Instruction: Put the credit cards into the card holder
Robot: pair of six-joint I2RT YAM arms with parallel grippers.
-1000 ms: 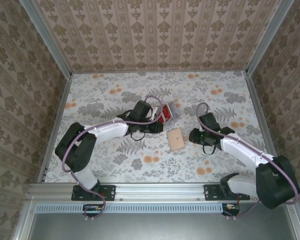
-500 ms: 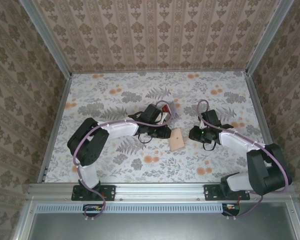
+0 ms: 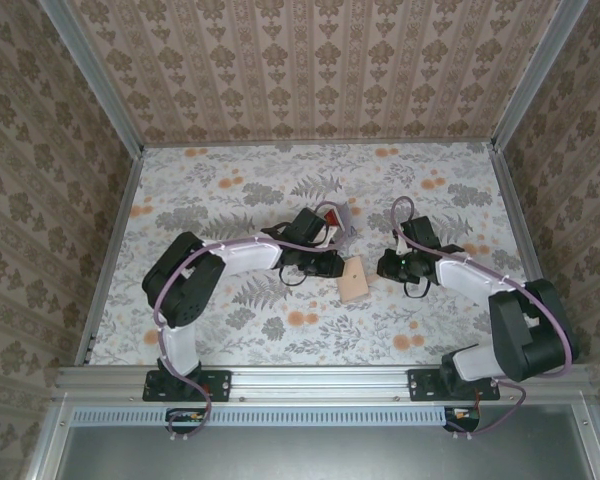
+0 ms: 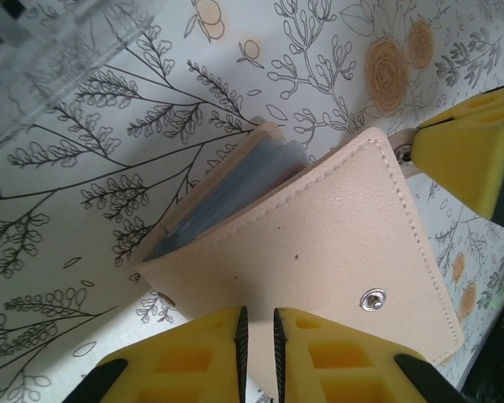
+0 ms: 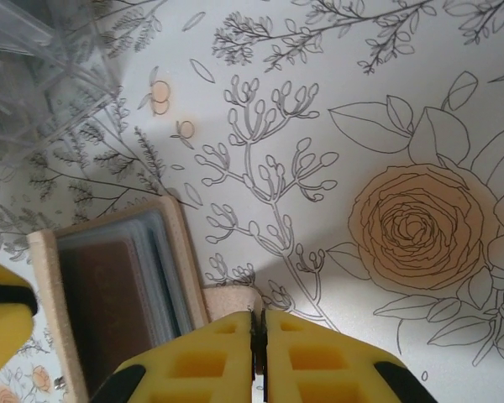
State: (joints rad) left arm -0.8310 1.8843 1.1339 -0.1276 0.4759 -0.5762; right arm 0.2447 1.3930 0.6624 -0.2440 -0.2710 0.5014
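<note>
Right wrist: card holder (image 5: 118, 294) cut off at frame bottom.

right gripper (image 5: 259, 340) pressing its yellow fingertips (image 5: 315, 353) together just at the tan tab of the card holder (image 5: 118, 302), holder lying open and showing bluish-grey sleeves, floral tablecloth (image 5: 403, 101) stretching around it

Floral tablecloth (image 3: 220, 185) lying flat: grey leaves, orange roses. Patterned wallpaper panels (image 3: 310, 70) standing round tablecloth on three sides. Aluminium rail (image 3: 310, 385) running along tablecloth's near edge. Clear plastic box (image 4: 50, 50) resting on tablecloth, see-through, blurred.
</note>
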